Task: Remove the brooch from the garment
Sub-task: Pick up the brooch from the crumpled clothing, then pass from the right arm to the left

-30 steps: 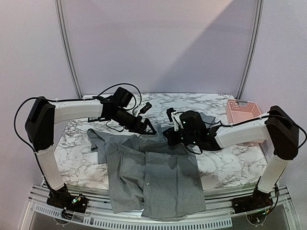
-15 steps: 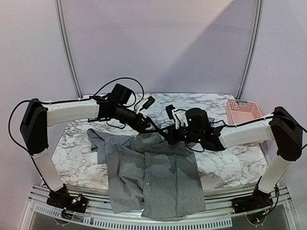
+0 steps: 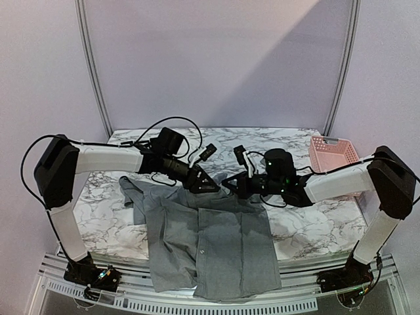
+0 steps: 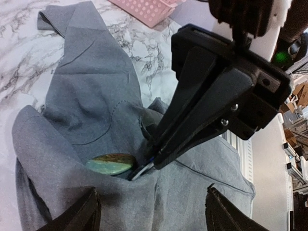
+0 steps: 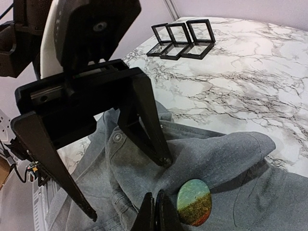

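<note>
Right tool (image 5: 155, 211) pinched together, the oval green-and-orange brooch (image 5: 194, 202) just beside its tips. Left tool (image 4: 151, 211) gaped above the soft grey collared shirt (image 5: 240, 159). It needed to grip the rim, not cloth.

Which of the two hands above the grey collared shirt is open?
The left hand, black fingers spread wide; the right hand is shut beside the oval green brooch.

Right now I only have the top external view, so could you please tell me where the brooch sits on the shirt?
Observer: The oval green-and-orange brooch lies in a crease of the grey shirt.
Operator: Thank you; what is the right pincer doing?
Observer: The right pincer is shut, its tips at the fabric right beside the brooch.
Operator: And the left one?
Observer: The left pincer is open wide, fingers pointing at the fabric by those tips.
</note>
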Controlling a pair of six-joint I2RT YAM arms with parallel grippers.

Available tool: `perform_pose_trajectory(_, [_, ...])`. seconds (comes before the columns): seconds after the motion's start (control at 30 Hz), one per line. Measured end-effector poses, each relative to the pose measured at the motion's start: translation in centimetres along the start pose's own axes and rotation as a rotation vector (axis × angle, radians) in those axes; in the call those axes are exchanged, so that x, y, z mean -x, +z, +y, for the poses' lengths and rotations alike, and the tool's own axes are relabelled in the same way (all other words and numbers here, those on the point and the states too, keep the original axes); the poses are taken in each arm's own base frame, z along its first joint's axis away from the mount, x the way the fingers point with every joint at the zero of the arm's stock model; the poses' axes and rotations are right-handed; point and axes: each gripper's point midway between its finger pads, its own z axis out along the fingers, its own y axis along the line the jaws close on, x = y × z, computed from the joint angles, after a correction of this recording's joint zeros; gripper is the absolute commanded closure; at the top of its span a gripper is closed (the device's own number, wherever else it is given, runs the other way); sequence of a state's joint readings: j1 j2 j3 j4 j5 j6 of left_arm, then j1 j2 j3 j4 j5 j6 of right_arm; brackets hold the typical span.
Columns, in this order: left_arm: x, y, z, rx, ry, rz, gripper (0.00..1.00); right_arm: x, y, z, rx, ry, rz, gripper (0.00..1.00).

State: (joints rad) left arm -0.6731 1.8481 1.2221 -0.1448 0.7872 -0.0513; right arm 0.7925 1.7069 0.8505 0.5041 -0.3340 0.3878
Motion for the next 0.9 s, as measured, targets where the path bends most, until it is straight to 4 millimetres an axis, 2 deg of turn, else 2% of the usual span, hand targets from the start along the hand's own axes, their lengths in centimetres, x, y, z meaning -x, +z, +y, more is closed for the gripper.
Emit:
perform_pose_trajectory(0.1, [0.2,0.0,0.0,0.001,0.018,-0.009,0.31,0.0,-0.1,0.4,0.028,-0.002,0.003,1.0])
perform_pose_trajectory(0.23, [0.3,0.4,0.4,0.004,0.034,-0.005,0.48,-0.1,-0.2,0.8,0.064,-0.002,0.011,1.0])
perform_pose_trajectory(0.53, [-0.4,1.0,1.0,0.002,0.029,0.014,0.7,-0.3,-0.4,1.4,0.119,0.003,0.031,1.0])
perform_pose_trajectory(0.9, [-0.3,1.3,0.2,-0.048,0.03,0.019,0.75,-0.3,-0.2,1.6,0.156,0.008,0.045,1.0])
